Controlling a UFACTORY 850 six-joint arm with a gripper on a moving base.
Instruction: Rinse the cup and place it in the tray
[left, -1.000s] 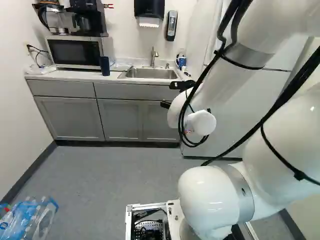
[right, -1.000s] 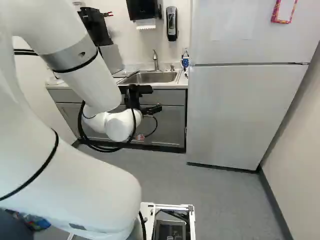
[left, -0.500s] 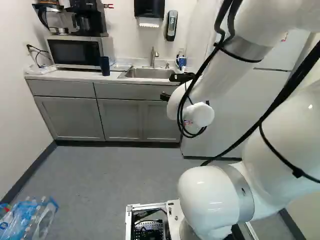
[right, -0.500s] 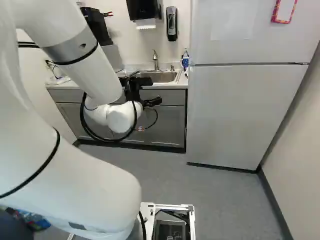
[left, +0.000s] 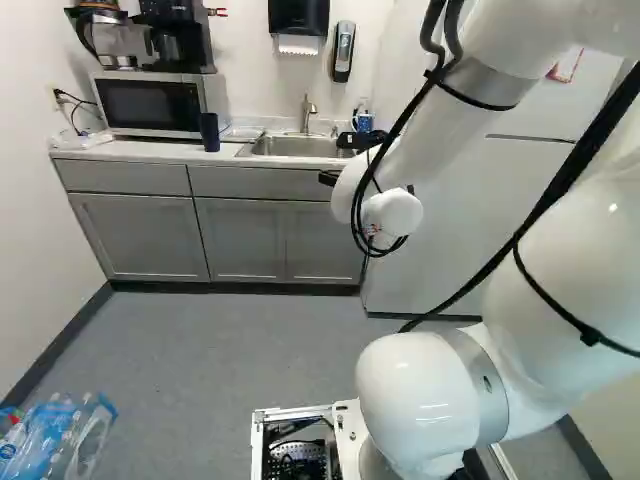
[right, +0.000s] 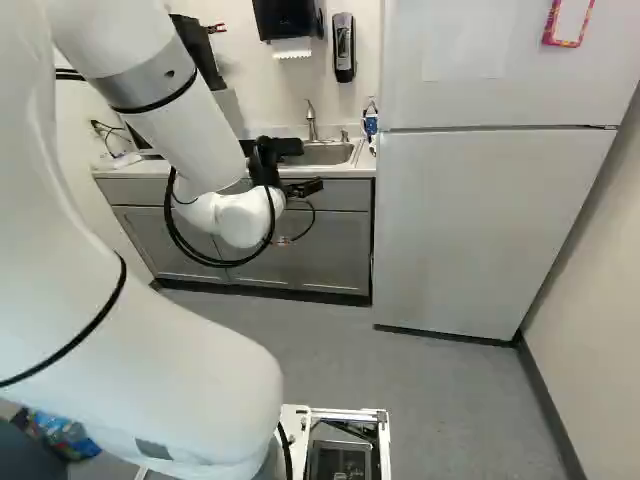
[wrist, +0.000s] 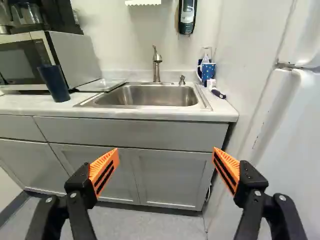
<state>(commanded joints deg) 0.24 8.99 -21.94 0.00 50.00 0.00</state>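
Note:
My gripper (right: 303, 188) is partly hidden behind the arm's wrist in the right base view. In the wrist view the gripper (wrist: 166, 164) stands open, its orange pads wide apart with nothing between them, facing the cabinet front below the sink. The dark blue cup (wrist: 55, 83) is upright on the counter beside the microwave, ahead of the gripper and off to one side. A clear shallow tray (wrist: 102, 85) lies between this cup and the steel sink (wrist: 147, 96). The faucet (wrist: 157, 62) rises behind the basin. Nothing touches the pads.
A blue patterned mug (wrist: 207, 71) and small items stand at the sink's other side, near the fridge (right: 490, 230). The microwave (left: 150, 103) carries a coffee maker. Bagged bottles (left: 60, 440) lie on the floor at the left base view's corner.
My arm has risen, its wrist moving up and a little toward the counter, with the gripper open. The base, the cup and the tray have stayed put.

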